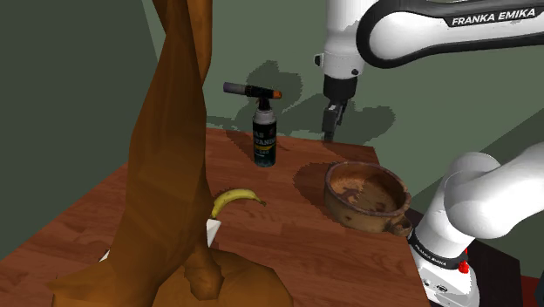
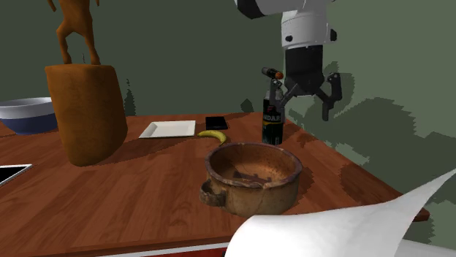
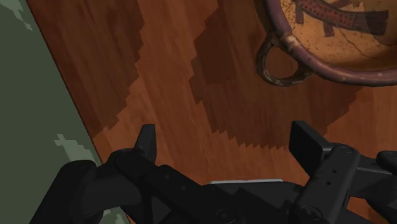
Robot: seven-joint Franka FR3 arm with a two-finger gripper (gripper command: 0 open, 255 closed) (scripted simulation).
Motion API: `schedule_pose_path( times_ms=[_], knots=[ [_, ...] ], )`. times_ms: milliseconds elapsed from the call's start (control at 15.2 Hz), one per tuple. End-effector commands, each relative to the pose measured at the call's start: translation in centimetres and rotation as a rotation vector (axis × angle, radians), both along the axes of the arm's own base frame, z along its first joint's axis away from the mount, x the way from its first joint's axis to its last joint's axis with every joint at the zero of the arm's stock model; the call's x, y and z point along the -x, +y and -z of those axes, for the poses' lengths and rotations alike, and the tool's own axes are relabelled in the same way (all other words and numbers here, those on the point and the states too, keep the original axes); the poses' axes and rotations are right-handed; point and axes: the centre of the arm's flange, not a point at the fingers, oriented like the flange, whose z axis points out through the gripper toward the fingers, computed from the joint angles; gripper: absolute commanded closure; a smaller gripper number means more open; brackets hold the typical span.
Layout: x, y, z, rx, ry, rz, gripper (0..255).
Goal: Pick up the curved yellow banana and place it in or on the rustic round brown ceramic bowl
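The yellow banana [image 1: 237, 201] lies on the wooden table [image 1: 296, 257], well apart from a tall brown statue. In the second exterior view the banana [image 2: 213, 136] rests next to a white plate. The brown ceramic bowl [image 1: 366, 218] with a loop handle stands near the table's edge and holds nothing; the same bowl [image 2: 252, 193] sits at the front in the second exterior view. My gripper [image 2: 301, 102] hangs open and empty, high above the table and beyond the bowl. In the wrist view the gripper [image 3: 226, 143] has its fingers spread over bare wood, with the bowl's rim [image 3: 318, 62] ahead of it.
A black torch canister [image 1: 264, 131] stands upright behind the bowl and close to the gripper. The brown statue [image 1: 174, 174] hides part of the table in the shoulder view. A white plate [image 2: 168, 129], a flat black item [image 2: 216, 122] and a blue and white bowl [image 2: 25, 113] are farther off.
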Motion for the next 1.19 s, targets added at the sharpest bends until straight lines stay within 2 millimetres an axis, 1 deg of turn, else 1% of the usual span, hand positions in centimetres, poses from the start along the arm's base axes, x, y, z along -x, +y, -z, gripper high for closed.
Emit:
schedule_pose_path(
  times_ms=[0,594,1122],
  knots=[
    [-1.1,2.8,0.6,0.004,-0.007,-0.027,0],
    [-4.1,14.0,3.7,0.029,-0.033,-0.146,0],
    [-5.7,24.1,6.6,0.051,-0.056,-0.252,0]
  ],
)
